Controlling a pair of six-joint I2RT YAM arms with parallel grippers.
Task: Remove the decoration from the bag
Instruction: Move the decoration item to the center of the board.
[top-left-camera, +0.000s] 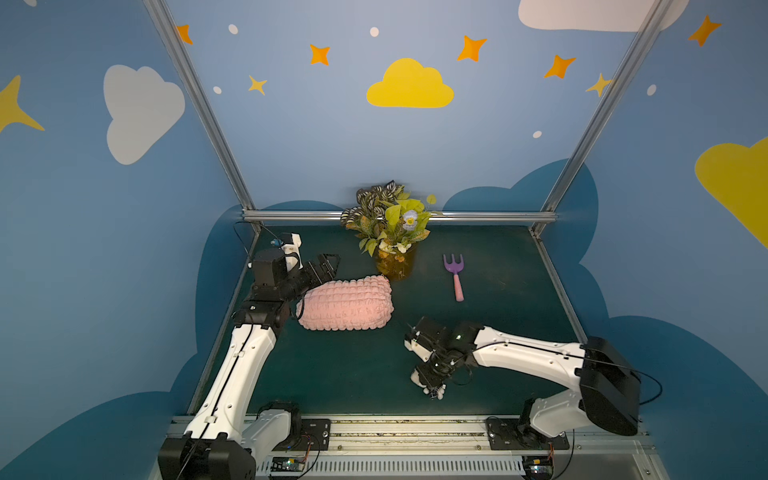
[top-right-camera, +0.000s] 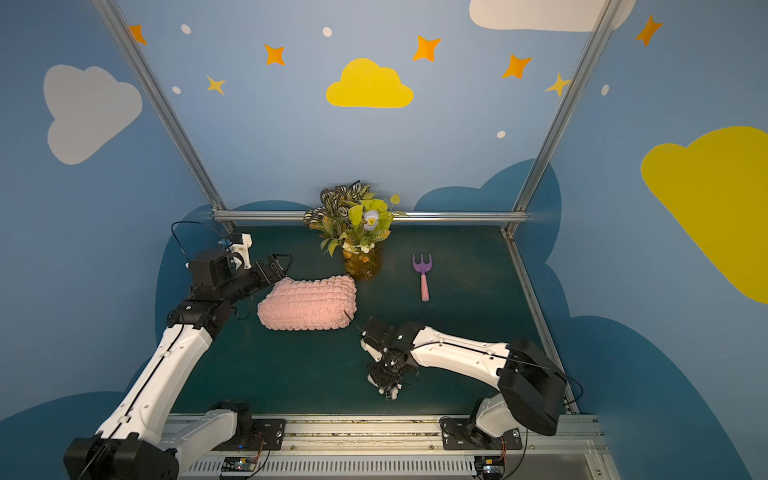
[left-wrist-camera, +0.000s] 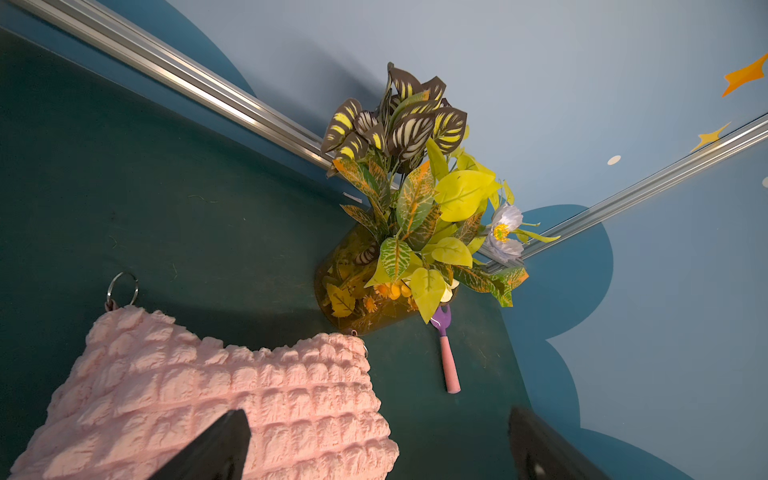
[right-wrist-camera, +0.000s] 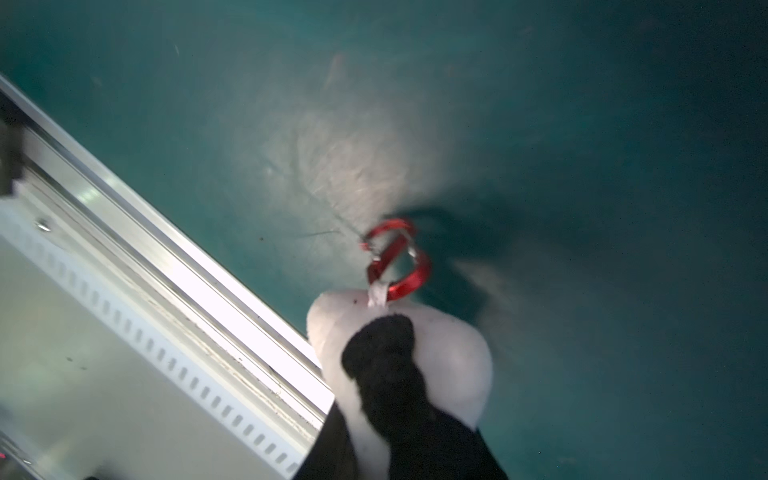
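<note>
Well apart from bag (top-left-camera: 345, 303), decoration (right-wrist-camera: 453, 365) pinched in right gripper (top-left-camera: 431, 386); left gripper (top-left-camera: 330, 266) spread; vase (top-left-camera: 395, 266) holds leaves (top-left-camera: 390, 216).

On the table (top-left-camera: 324, 374), the bag (top-left-camera: 347, 303) lies left of centre, near the left edge. The vase (top-left-camera: 397, 266) stands just behind the bag's right end, close to the back edge. The toy fork (top-left-camera: 455, 276) lies to the vase's right, apart from it. The decoration (top-left-camera: 435, 390) sits near the front edge, right of centre, well apart from the bag.
</note>
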